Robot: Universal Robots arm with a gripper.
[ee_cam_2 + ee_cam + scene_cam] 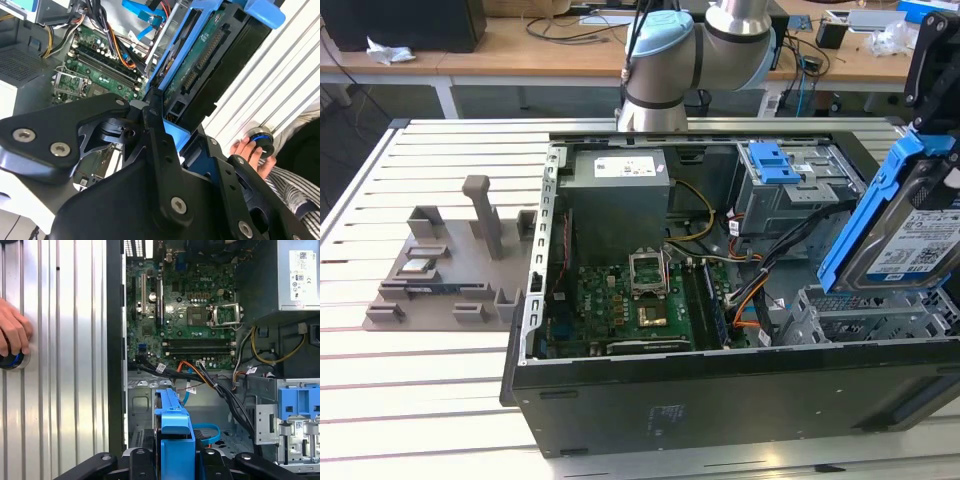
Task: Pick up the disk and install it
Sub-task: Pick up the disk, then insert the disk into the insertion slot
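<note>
Plainly, the black two-fingered gripper (175,460) is pinching the flat silver-and-black disk with blue plastic side rails (910,235), clamping it by the end of a blue rail, as both wrist views are showing. The disk is hanging at the right edge of the exterior view, above the lower right corner of the open black computer case (720,400) and clear of the grey metal drive cage (865,320) beneath it.

The risk, as I am judging it, is lying in the tilt. A disk going down at this slant is likely to be catching a rail on the cage's edge and jamming. The bundle of orange and black cables (748,300) is lying just beside the cage, toward the frame's centre, and could be getting snagged. A person's hand (12,335) is resting on a round blue-ringed button (10,360) on the white slatted desk (420,380), near the case.

The disk's long axis is running steeply from lower left to upper right in the exterior view, well off level. Its white-and-blue labelled face is facing the camera there, and its green circuit-board side is facing the second wrist view.
</note>
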